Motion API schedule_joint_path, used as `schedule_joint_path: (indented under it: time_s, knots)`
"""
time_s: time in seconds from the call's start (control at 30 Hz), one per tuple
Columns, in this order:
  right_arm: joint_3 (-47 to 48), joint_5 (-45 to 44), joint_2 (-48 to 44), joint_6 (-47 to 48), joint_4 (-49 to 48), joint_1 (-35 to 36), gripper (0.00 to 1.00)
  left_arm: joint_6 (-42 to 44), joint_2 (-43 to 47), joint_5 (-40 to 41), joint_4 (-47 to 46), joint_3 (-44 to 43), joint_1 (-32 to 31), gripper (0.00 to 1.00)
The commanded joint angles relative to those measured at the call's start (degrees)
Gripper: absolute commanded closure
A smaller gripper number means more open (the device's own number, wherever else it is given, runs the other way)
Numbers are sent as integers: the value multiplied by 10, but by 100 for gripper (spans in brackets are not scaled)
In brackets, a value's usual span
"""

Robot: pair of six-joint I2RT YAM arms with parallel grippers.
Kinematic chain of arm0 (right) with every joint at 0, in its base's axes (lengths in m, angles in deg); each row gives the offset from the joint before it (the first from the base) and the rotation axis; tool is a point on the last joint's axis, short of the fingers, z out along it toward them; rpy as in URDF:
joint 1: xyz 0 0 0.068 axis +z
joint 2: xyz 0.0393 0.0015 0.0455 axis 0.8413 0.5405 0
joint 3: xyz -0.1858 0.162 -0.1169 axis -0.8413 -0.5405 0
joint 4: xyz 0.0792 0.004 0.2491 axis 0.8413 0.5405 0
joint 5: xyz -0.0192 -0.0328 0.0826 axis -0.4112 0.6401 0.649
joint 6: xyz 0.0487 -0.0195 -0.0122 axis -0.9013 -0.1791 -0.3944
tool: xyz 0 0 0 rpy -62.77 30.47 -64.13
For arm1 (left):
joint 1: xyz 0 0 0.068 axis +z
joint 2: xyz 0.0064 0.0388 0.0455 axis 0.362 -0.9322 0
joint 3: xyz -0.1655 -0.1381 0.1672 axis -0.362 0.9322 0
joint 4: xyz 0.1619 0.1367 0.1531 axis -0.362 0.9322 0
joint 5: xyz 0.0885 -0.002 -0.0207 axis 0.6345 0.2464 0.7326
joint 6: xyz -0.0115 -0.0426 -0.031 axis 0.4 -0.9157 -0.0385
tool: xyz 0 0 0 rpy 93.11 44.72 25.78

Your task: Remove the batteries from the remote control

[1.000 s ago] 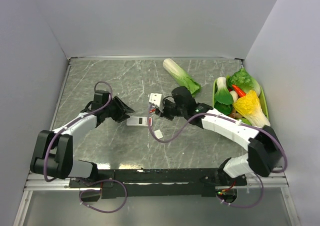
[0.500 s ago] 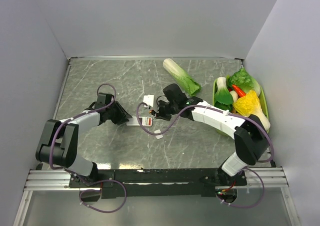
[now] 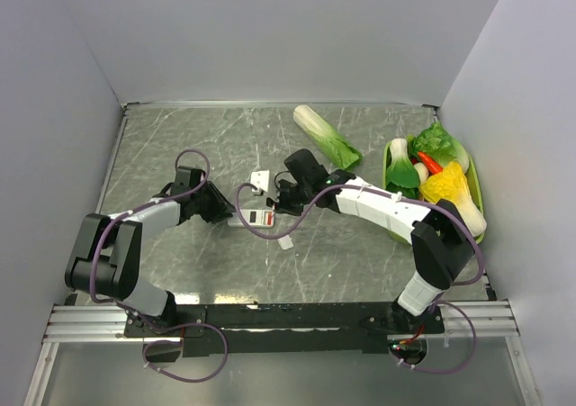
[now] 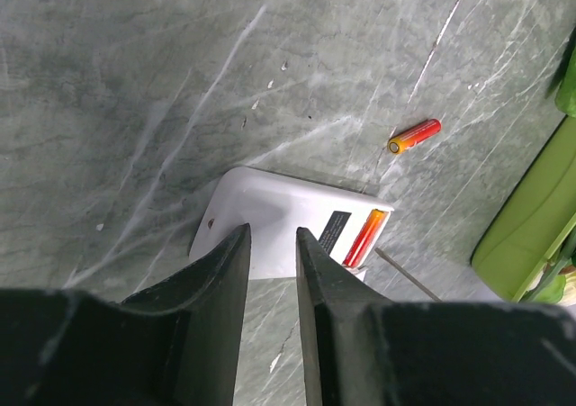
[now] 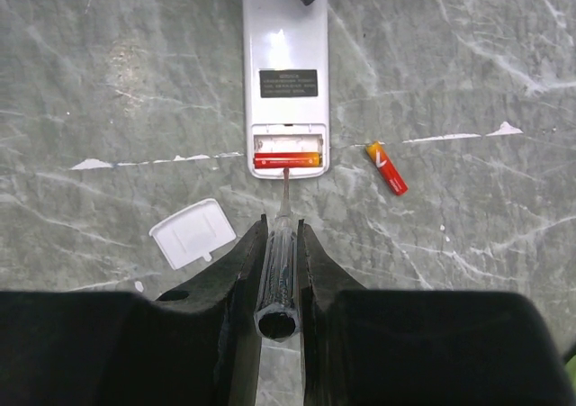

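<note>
Free battery point(image 5: 387, 168) lies on bench point(image 5: 468, 64), centre right; second battery point(image 5: 286, 160) sits in remote point(image 5: 284, 109). Right end effector point(image 5: 281, 228) clamps pry tool point(image 5: 274, 289); left end effector point(image 4: 270, 237), narrow, pins remote.

remote control point(image 5: 284, 91) flat, bay open | seated battery point(image 5: 286, 160) | loose battery point(image 5: 387, 168) beside
</note>
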Motion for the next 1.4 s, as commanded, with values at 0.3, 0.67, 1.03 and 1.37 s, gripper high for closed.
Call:
schedule_joint_path:
  time_s: [0.3, 0.67, 1.03, 1.37]
  knots:
    - [41, -31, 29, 11, 20, 13, 100, 11, 5, -1, -15, 8, 2, 68]
    - [75, -86, 70, 10, 48, 38, 100, 6, 12, -6, -22, 15, 1, 68]
    - [78, -105, 102, -19, 33, 63, 100, 1, 3, -14, -37, 27, 2, 69]
    - [-9, -60, 32, -50, -46, 15, 100, 3, -4, -7, -32, 26, 2, 69]
